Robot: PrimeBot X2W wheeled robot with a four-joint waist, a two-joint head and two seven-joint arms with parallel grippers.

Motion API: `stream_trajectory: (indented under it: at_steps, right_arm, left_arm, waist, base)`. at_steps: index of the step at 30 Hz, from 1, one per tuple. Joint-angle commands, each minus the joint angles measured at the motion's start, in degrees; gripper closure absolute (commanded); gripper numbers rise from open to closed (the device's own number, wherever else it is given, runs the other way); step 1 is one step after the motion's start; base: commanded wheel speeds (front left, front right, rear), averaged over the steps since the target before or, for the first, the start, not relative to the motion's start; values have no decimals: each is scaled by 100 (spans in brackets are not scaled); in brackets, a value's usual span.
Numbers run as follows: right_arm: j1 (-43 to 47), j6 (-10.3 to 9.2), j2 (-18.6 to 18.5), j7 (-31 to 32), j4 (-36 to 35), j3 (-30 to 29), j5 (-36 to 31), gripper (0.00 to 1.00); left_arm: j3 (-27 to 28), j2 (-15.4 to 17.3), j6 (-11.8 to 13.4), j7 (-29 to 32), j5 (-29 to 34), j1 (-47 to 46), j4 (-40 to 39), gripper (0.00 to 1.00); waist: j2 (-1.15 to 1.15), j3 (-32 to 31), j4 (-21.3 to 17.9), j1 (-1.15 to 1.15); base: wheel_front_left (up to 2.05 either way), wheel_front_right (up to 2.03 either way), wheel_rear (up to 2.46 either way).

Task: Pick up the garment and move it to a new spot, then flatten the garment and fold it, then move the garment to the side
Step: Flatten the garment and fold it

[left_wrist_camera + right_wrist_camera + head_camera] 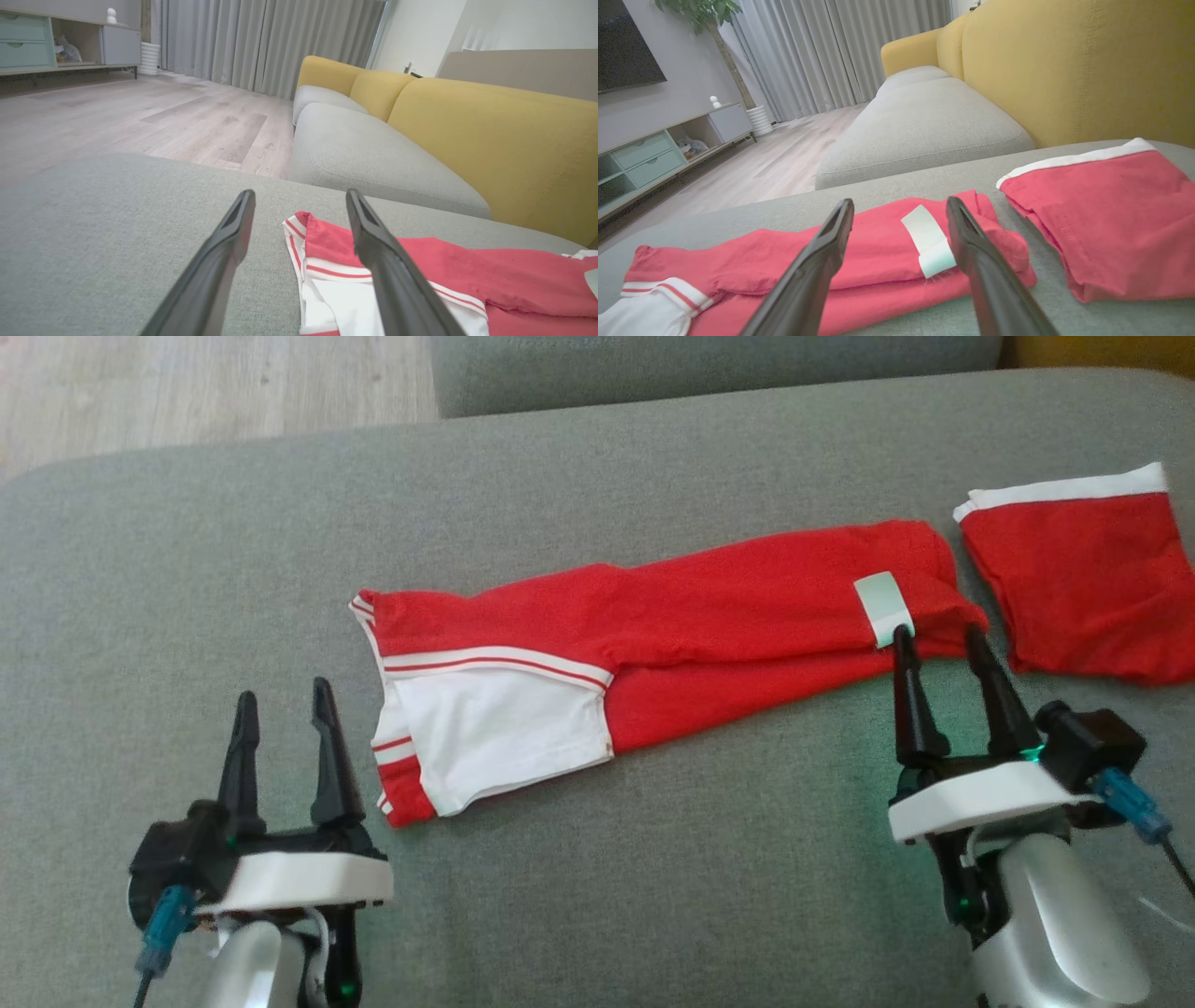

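Two claws, both spread wide and empty, sit nearest me over the grey sofa seat (653,868). The left claw (284,691) is just beside the striped white end of the red garment (709,607); the right claw (937,631) has its tips at the cloth's near edge by the white tag (882,607). The garment lies folded long across the seat's middle. My worry is that pinching only the top layer would spill the fold, or shove it into the second folded red piece (1083,588) near the right edge. Beyond are a wood floor (187,392), a yellow sofa back (490,126) and grey curtains (261,42).
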Motion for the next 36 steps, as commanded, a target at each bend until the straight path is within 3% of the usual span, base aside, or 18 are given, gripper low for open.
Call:
stream_trajectory:
  at_steps: [1,6,12,18,28,29,30,31,36]
  right_arm:
    - [-168,-4,39,-61,-209,67,-52,0]
    - [-540,-4,45,-36,41,-69,-334,0]
    - [-1248,-4,41,177,621,-906,-779,0]
    - [-1739,-4,46,429,1375,-1726,-1106,0]
    - [-2039,-4,49,606,2656,-1935,-1079,0]
    - [-2068,-4,49,619,2756,-1895,-1051,5]
    - [-2095,-4,49,616,2839,-1863,-1030,75]
    - [-2122,-4,49,606,2911,-1814,-1004,100]
    - [-2207,-4,49,492,3048,-1694,-929,100]
  left_arm:
    - [233,9,-56,-35,110,-198,-132,0]
    - [370,-168,-354,-35,394,-493,-51,0]
    - [411,-282,-594,-36,533,-752,127,0]
    - [435,-319,-702,-36,600,-899,240,0]
    - [245,-327,-703,-36,466,-955,358,0]
    - [240,-327,-697,-36,471,-958,363,0]
    - [246,-327,-693,-36,482,-962,367,0]
    - [258,-327,-690,-36,490,-966,372,0]
    - [318,-327,-681,-36,521,-949,378,0]
  waist:
    - [0,63,13,0]
    - [0,371,100,0]
    - [0,733,252,0]
    - [0,946,362,0]
    - [0,972,401,0]
    - [0,960,395,0]
    - [0,946,386,0]
    - [0,932,374,0]
    - [0,843,308,0]
  base:
    - [0,0,0]
    - [0,0,0]
    - [0,0,0]
    - [0,0,0]
    - [0,0,0]
    - [0,0,0]
    - [0,0,0]
    - [0,0,0]
    - [0,0,0]
